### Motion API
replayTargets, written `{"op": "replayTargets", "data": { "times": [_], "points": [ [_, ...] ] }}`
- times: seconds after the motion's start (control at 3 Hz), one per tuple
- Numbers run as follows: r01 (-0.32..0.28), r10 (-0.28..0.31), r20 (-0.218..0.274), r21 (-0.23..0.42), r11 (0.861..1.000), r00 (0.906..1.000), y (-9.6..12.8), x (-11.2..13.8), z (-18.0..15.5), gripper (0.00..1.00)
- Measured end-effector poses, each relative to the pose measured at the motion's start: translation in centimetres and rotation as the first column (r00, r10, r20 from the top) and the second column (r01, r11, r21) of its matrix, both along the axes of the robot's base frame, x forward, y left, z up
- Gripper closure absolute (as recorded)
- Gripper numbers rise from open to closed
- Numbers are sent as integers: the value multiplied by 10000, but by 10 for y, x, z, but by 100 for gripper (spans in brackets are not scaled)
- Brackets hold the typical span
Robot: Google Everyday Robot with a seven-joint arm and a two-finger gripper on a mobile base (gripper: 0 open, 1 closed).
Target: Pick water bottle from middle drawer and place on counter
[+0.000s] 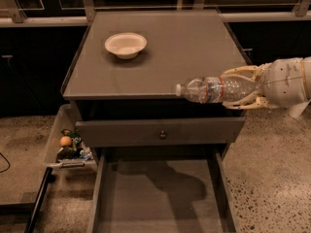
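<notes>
At mid-right, the gripper (229, 90) clasps the bottle (204, 90) held sideways, cap pointing left, over the counter's (184, 47) front edge.

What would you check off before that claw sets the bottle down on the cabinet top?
1. Grip: the claw is closed around the base half of the water bottle. Ok.
2. Bottle out of the middle drawer: it hangs level, well above the drawer floor. Ok.
3. Landing spot: the counter is bare just behind the bottle's cap. Ok.
4. Bowl out of the way: it sits at the back left, apart from the bottle. Ok.
5. Bottle high enough to pass the counter's front rim: cannot tell from this one view.
</notes>
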State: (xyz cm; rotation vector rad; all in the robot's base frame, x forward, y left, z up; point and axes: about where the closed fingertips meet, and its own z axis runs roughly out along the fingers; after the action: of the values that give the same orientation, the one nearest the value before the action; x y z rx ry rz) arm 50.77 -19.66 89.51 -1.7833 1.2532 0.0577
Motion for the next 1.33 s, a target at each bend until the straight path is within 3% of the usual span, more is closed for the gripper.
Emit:
{"op": "replayTargets", "data": {
  "times": [0.33, 0.67, 1.33],
  "points": [
    [42, -42, -49, 49, 10000, 10000, 0, 7, -3, 100],
    [375, -374, -42, 141, 9992, 9993, -10, 38, -4, 100],
    [737, -718, -221, 1014, 9921, 9972, -22, 125, 5, 100]
  ]
}}
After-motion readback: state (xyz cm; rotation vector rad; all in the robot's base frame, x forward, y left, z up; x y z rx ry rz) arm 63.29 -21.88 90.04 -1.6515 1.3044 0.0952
